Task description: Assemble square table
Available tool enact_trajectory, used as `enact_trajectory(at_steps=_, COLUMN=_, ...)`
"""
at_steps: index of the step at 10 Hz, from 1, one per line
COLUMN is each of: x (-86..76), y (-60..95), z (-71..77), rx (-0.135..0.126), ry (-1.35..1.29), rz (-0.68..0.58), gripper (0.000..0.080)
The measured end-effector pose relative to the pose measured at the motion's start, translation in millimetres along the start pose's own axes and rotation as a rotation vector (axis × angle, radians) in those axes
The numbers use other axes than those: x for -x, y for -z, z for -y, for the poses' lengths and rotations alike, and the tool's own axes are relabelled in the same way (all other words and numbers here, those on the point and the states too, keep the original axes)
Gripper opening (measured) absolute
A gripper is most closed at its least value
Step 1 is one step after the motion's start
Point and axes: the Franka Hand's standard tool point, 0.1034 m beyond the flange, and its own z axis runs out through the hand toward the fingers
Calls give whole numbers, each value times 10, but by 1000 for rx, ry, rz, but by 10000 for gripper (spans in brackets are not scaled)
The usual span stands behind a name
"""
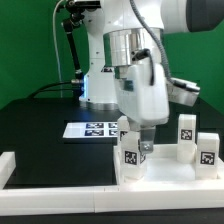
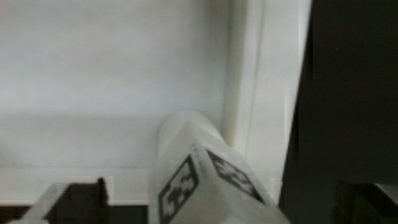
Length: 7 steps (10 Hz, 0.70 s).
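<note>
The arm hangs low over the white plastic square tabletop slab [image 1: 160, 172], and the two-finger gripper [image 1: 142, 143] straddles a small white tagged block leg [image 1: 131, 148] standing on the slab's corner. In the wrist view that leg [image 2: 210, 170] sits between the dark fingertips [image 2: 71, 198], and I see a gap on each side, so the jaws look spread apart, holding nothing. I'd guess it stands there for fastening into its corner hole. Just inside one finger runs the slab's raised rim [image 2: 249, 90]; beyond it is black table [image 1: 40, 125]. Three more tagged legs [image 1: 186, 130] wait well beyond the jaws, so there's room straight up.
</note>
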Motion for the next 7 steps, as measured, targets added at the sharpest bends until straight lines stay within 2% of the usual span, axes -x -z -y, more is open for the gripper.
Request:
enact_trajectory(at_steps=4, x=-41, y=-7, z=-9, rx=14, ry=323, rz=-15, gripper=649)
enact_trajectory(at_steps=6, x=-62, y=-19, z=33, rx=33, ry=652, rz=-32, gripper=649)
enact_trajectory(at_steps=7, x=-62, y=-21, z=31, rx=31, ry=600, rz=-31, gripper=649)
